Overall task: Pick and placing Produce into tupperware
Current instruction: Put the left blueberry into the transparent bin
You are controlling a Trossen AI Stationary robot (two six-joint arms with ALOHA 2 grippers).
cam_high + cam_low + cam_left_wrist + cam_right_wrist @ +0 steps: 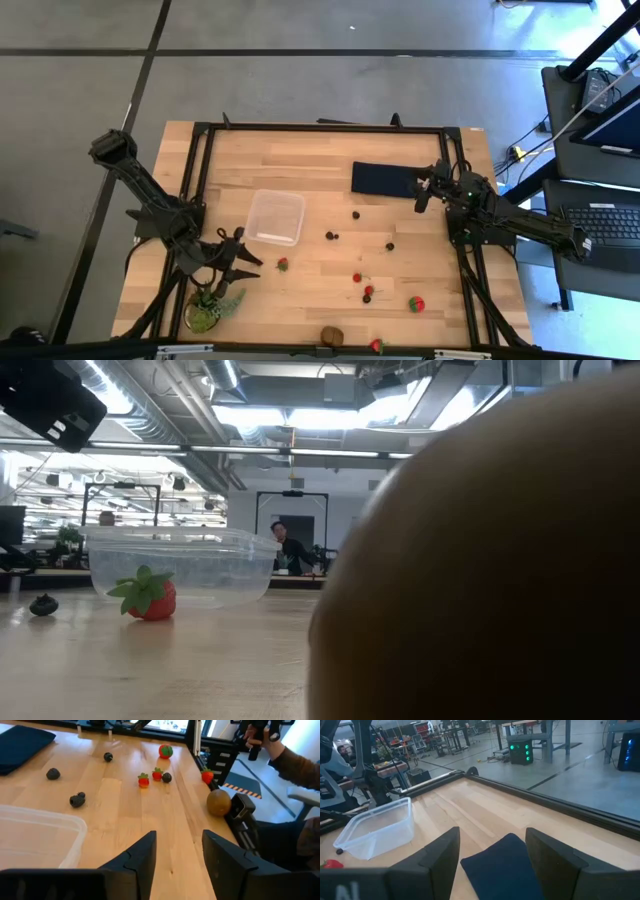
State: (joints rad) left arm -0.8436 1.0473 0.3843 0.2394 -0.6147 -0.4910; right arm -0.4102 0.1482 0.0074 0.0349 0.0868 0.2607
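The produce lies scattered over the wooden table. One strawberry [283, 264] sits just beyond my left gripper [248, 264], which is open and points toward the table's right. Two more strawberries [144, 780] lie farther on, beside a dark berry [167, 777], and a bigger one [416, 303] lies to their right. The brown kiwi [331, 336] rests at the near edge and fills the right of the low view [480, 560]. The clear tupperware [276, 217] stands on the table beyond the left gripper. My right gripper [492, 845] is open above the dark blue rectangle [385, 179].
A spiky green potted plant [213, 310] stands close to the left arm at the near left corner. Dark berries [331, 236] dot the middle of the table. One strawberry [376, 345] lies on the near frame rail. A person's hand and sleeve [280, 750] show beyond the near edge.
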